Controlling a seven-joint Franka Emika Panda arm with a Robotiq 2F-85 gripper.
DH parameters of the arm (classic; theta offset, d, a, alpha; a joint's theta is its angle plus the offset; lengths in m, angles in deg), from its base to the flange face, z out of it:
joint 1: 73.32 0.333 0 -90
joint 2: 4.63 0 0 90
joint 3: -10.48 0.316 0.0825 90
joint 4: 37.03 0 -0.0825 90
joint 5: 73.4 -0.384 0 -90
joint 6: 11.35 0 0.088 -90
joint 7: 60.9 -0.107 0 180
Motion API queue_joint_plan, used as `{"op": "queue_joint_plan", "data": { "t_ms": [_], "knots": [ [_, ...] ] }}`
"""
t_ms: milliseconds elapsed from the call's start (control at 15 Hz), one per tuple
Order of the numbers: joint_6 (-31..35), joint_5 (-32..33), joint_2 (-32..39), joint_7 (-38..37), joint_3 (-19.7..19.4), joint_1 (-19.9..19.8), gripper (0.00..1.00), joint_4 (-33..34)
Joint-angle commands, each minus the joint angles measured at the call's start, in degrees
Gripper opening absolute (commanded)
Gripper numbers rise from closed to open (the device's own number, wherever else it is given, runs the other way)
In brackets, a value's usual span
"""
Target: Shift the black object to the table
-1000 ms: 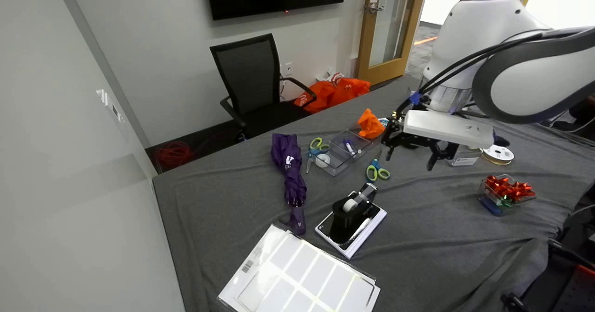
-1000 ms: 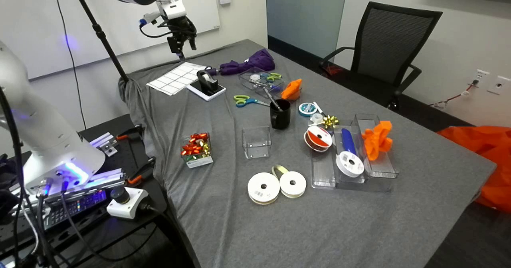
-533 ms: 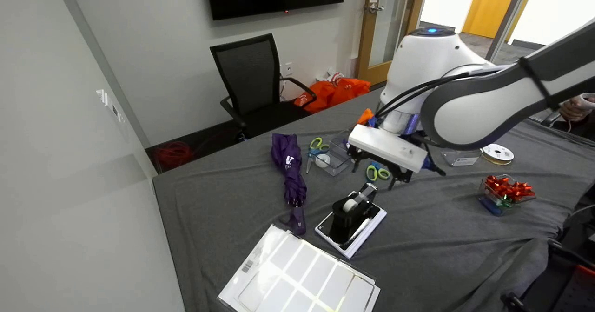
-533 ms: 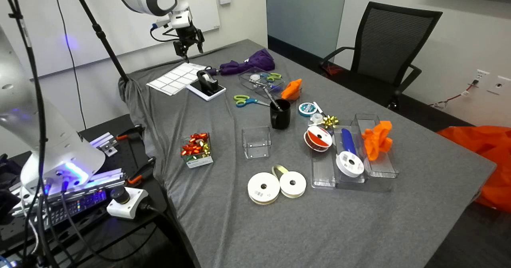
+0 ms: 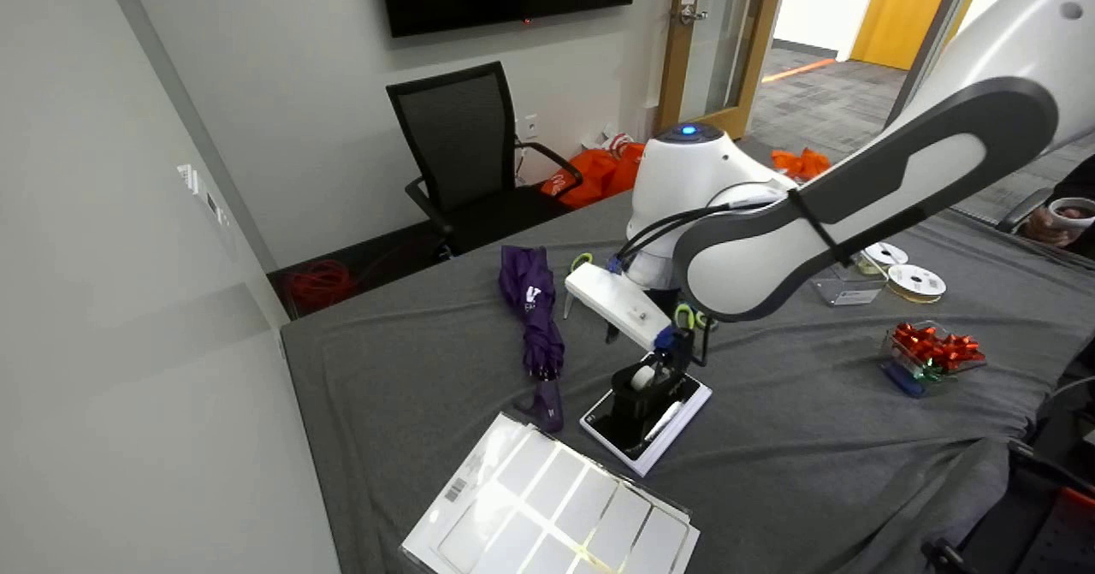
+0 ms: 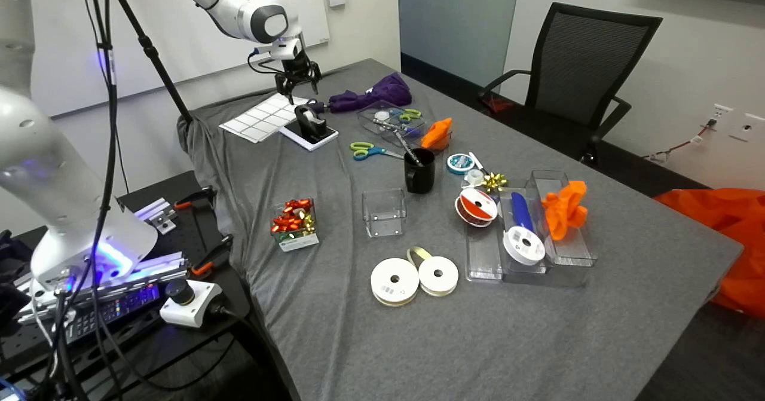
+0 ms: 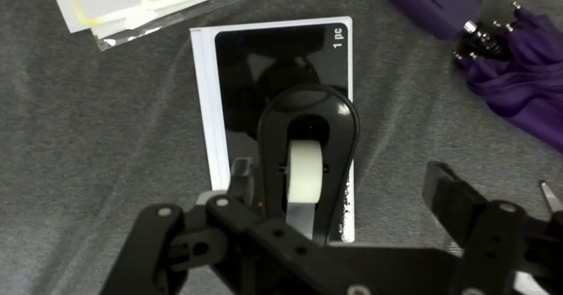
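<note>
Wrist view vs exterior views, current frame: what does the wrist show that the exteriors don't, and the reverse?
Wrist view only: a legible "1 pc" print on the white-framed pack.

Exterior views only: the mesh chair, red bows and white spools in both exterior views; the black mug in an exterior view.

Shared: the black tape dispenser on that pack, the purple umbrella, the label sheet, the gripper and the grey-clothed table.
</note>
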Motion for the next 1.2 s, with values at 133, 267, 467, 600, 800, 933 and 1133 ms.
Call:
{"op": "queue_joint_plan", "data": {
  "t_ms": [133,267,467,600,800,933,1133],
  "knots": [
    [-4.3,0.6,7.3,-3.9,-2.7,3.0,1.00,6.8],
    [-5.2,0.6,8.7,-3.7,-2.9,3.3,1.00,8.1],
    [-6.3,0.8,9.9,-3.4,-3.2,3.6,1.00,9.3],
    [-6.5,1.1,10.3,-3.3,-3.5,3.9,1.00,9.7],
    [-6.5,1.9,10.7,-2.9,-3.9,4.2,0.74,10.0],
    [-6.7,2.3,10.6,-2.9,-4.0,4.2,0.59,9.9],
    [-6.9,2.9,10.5,-2.7,-4.0,4.3,0.44,9.9]
  ]
}}
